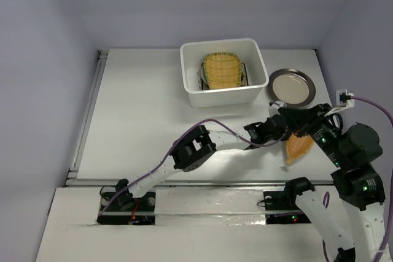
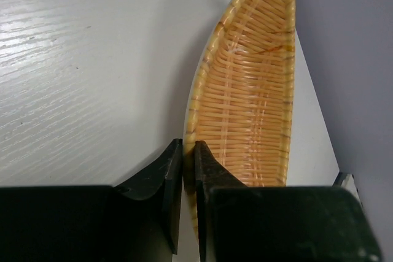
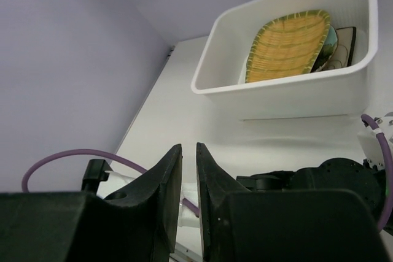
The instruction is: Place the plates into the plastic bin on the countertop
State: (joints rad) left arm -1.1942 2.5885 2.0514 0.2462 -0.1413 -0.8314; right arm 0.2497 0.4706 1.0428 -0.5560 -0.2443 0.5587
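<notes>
1. Left jaws clamped on the left rim of the leaf plate [image 2: 252,90], which lies at the near right close to the surface's [image 1: 141,108] right edge.
2. Right jaws a narrow slit apart with nothing between, raised above the surface and facing the bin [image 1: 221,97].
3. Bin at the far side, just right of centre, with the yellow plate [image 1: 222,70] uppermost inside and edges of other dishes showing beside it.
4. Round plate [image 1: 292,85] on the surface just beside the bin's right wall.
5. Left arm [image 1: 193,148] stretched across to the right; right arm [image 1: 359,151] partly over the leaf plate, so both crowded there.
6. Broad white stretch between the bin and the left rail [image 1: 86,115].
7. Lilac walls [image 1: 37,59] close on the left, far and right sides.
</notes>
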